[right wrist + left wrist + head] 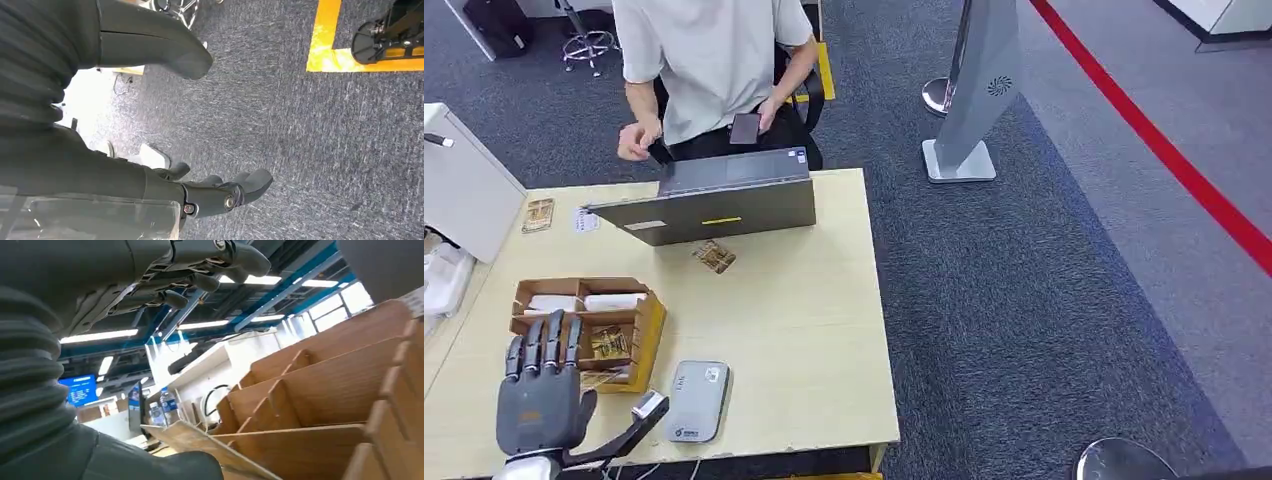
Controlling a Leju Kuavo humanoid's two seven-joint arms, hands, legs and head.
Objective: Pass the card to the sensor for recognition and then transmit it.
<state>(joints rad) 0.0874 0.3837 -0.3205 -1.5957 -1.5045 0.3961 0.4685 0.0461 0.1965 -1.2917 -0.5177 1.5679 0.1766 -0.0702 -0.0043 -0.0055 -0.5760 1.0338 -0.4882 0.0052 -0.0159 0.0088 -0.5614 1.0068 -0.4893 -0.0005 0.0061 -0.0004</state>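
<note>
An open grey laptop lies at the far edge of the light wooden table. Behind it sits a person in a pale shirt, holding a dark phone. To the right, on grey carpet, a silver sign stand rises beside a red barrier belt. A white cabinet stands at the table's left.

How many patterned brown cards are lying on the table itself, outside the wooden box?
2: one card lies just in front of the laptop, another near the table's far left corner. Others may be hidden behind the laptop.
</note>
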